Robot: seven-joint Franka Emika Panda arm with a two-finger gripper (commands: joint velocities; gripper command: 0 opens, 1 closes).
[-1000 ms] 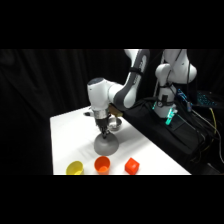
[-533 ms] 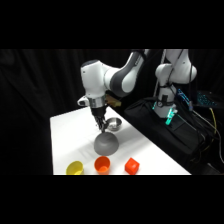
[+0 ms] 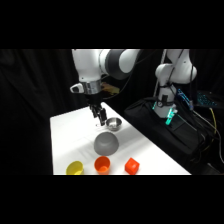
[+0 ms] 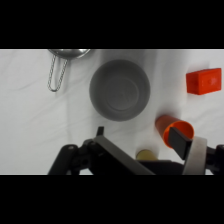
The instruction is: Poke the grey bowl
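The grey bowl (image 3: 106, 143) sits rounded and dark on the white table, in front of a small shiny metal bowl (image 3: 114, 123). My gripper (image 3: 100, 119) hangs above the table just behind and left of the grey bowl, clear of it. In the wrist view the grey bowl (image 4: 120, 90) fills the upper middle, well beyond my gripper (image 4: 138, 136). The jaws stand apart with nothing between them; table and a yellow cup show through the gap.
A yellow cup (image 3: 75, 168), an orange cup (image 3: 102, 164) and a red block (image 3: 131, 165) line the table's front edge. The wrist view shows the metal bowl's wire handle (image 4: 56, 75), the red block (image 4: 203, 81), the orange cup (image 4: 172, 129) and the yellow cup (image 4: 146, 154). Black equipment (image 3: 165, 130) lies right of the table.
The gripper has lifted off the grey bowl and drawn up and back to the left. The bowl and the cups have stayed in place.
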